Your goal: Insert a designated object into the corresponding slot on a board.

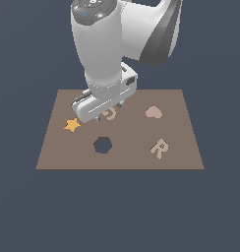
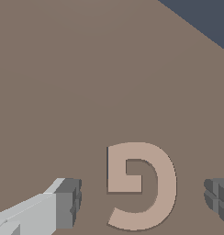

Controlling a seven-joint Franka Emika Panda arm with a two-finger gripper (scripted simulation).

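The light-tan G piece (image 2: 141, 186) lies flat on the brown board (image 2: 86, 69), and it peeks out under the hand as a tan G (image 1: 111, 116) in the exterior view. My gripper (image 2: 143, 199) is open just above the board, one grey finger (image 2: 68, 202) on each side of the piece with a gap to it. In the exterior view the gripper (image 1: 109, 111) hangs low over the board (image 1: 127, 160), left of its middle near the far edge. No dark G-shaped slot shows in either view.
An orange star (image 1: 71, 124) lies at the exterior view's left of the hand. A dark hexagonal hole (image 1: 102, 145) is nearer the front. A tan heart (image 1: 153, 112) and a tan R (image 1: 159, 148) sit on the right half.
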